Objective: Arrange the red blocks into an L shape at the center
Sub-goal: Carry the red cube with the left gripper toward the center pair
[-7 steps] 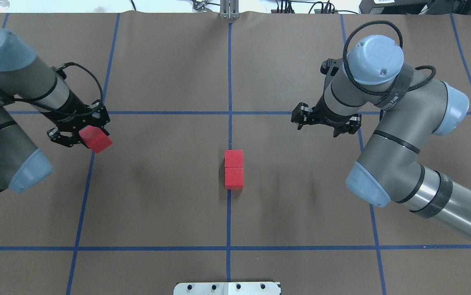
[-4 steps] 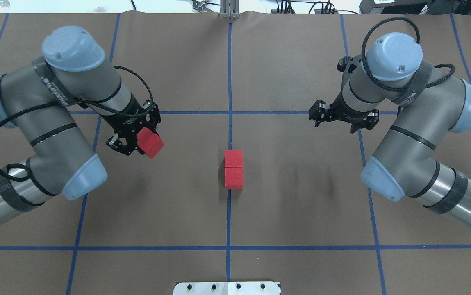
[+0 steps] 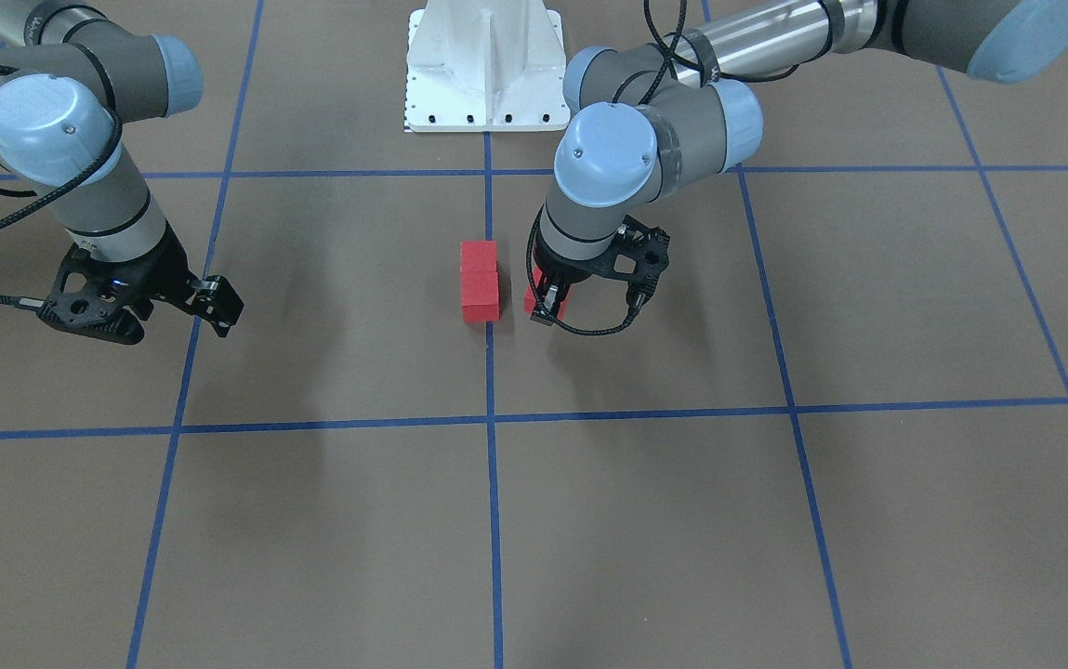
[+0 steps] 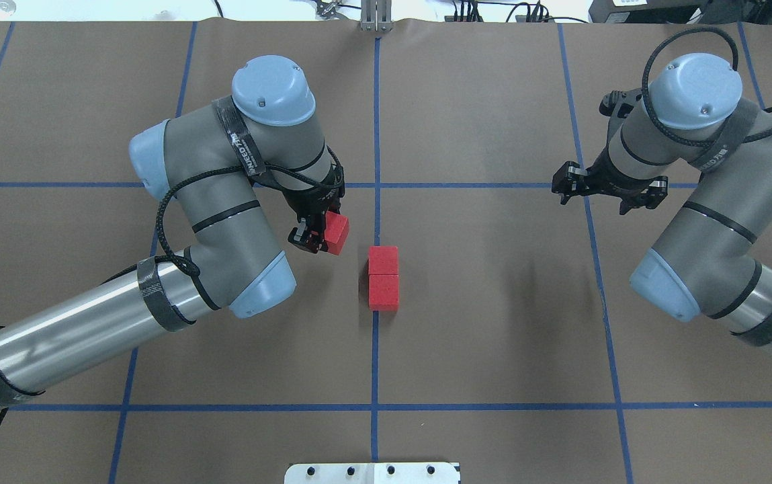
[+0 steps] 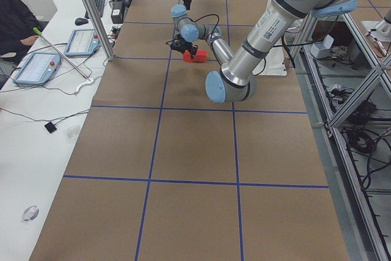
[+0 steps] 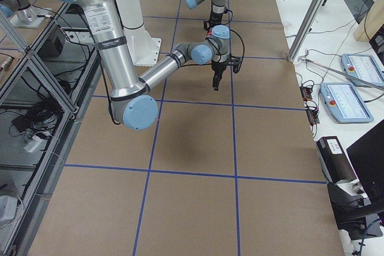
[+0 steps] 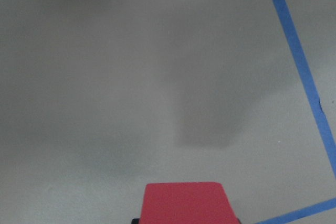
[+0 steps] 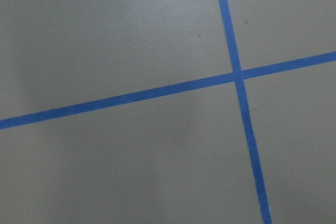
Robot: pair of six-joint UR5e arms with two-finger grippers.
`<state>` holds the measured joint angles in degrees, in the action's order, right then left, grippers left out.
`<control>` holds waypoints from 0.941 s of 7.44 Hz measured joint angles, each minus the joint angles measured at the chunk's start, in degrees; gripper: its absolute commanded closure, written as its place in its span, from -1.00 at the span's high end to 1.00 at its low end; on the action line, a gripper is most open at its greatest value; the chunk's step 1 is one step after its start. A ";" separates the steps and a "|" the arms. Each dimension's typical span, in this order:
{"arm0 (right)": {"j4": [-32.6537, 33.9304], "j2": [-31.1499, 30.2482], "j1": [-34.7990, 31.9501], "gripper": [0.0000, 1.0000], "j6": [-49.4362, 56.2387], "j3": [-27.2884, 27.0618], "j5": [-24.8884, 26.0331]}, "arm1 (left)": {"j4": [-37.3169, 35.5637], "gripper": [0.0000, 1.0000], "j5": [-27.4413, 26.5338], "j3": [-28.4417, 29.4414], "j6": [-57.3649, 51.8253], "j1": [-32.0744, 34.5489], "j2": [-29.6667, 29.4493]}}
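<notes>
A: Progress?
B: Two blocks (image 4: 383,277) lie touching at the center (image 4: 375,323); left jaws grip the third block (image 4: 336,232) just beside them, unplaced, L unfinished. Right jaws hang released, well apart

The red blocks (image 4: 383,290) are showing matte, faintly grainy faces. The counter (image 4: 493,323) is wearing brown matte paper crossed by smooth blue tape (image 4: 374,349), and the left arm's tube (image 4: 70,341) is gleaming like brushed metal.
</notes>
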<state>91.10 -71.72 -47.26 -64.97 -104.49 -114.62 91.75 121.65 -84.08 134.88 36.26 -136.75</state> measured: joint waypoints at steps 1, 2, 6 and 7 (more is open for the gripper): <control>-1.97 -1.59 -0.57 1.00 0.18 0.13 -0.08 | 2.89 -1.00 -1.19 0.93 3.64 -0.40 0.44; -3.63 -2.83 -1.08 1.00 0.27 0.25 -0.26 | 5.84 -1.00 -2.18 1.23 7.97 -0.82 1.34; -4.94 -4.31 -2.07 1.00 0.35 0.37 -1.33 | 8.82 -1.00 -8.30 0.90 22.94 -3.26 2.34; -4.96 -4.47 -2.08 1.00 0.33 0.36 -1.37 | 8.86 -1.00 -8.95 0.75 24.24 -3.86 2.36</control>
<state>86.14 -76.19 -49.34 -64.65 -104.13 -115.99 100.61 112.70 -83.34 159.12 32.39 -134.39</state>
